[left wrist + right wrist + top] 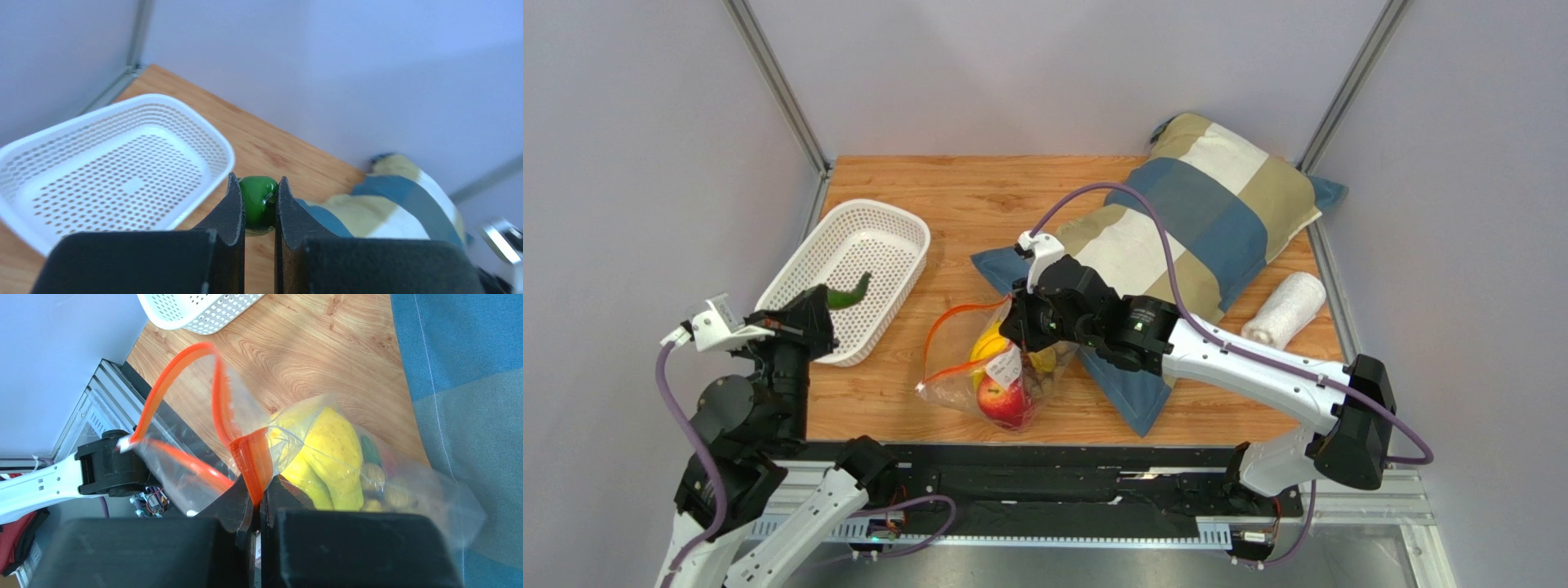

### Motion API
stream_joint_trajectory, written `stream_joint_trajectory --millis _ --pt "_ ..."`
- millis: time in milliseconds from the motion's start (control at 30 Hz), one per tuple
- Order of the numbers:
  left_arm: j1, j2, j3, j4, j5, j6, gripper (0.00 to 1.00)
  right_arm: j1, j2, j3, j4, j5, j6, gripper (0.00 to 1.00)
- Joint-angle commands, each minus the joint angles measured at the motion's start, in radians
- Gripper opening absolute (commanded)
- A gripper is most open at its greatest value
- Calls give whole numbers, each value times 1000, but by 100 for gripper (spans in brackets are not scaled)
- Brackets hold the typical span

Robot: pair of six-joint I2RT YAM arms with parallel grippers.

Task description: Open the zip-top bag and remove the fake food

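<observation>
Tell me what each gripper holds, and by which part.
The left gripper pinches the small green vegetable by one end. The right gripper pinches the zip-top bag at its orange-red zipper strip, at the mouth.

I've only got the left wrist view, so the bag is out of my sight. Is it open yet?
Observer: Yes. The top view shows the bag with its orange mouth gaping.
Operator: Is anything holding it?
Observer: The right gripper is shut on the zipper strip, as its wrist view shows.
Operator: Any food inside?
Observer: Yes, a red apple and yellow fruit are in the bag.
</observation>
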Motion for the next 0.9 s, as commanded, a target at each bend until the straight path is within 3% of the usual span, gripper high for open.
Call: stream_joint_trajectory --millis 0,100,133,233,300,400,467,600,667,700,767,800,867 --pt "3 139 -74 167 -369 69 0 -2 -25 0 36 16 -22 0" --pt "15 298 -4 5 -399 -53 0 -2 -36 -1 32 13 -28 0" --pt "20 336 13 -40 -434 -178 0 -2 -39 -1 32 13 -28 0" --pt "61 446 23 -88 -477 -281 0 -2 -53 -9 38 -6 -22 0" --pt "168 501 1 -65 -411 -320 0 -2 -64 -21 50 -23 -18 0" --pt "370 595 -20 -76 -177 -396 0 -2 -76 -35 53 -27 -13 0" --pt "438 647 -26 -77 -63 -400 0 -2 -80 -39 55 -35 -13 0" --pt "509 722 -48 -68 3 -393 3 -2 -82 -50 56 -43 -12 0" --pt "518 724 -68 -87 8 -423 28 -2 -79 -50 61 -46 -15 0" --pt "523 722 -75 -88 5 -433 65 -1 -76 -50 62 -47 -15 0" --pt "527 715 -77 -102 -7 -430 94 -2 -71 -49 69 -56 -13 0" --pt "527 712 -71 -113 -11 -431 99 -2 -67 -46 69 -60 -13 0" --pt "527 701 -25 -149 2 -387 99 -2 -62 -43 69 -64 -15 0"
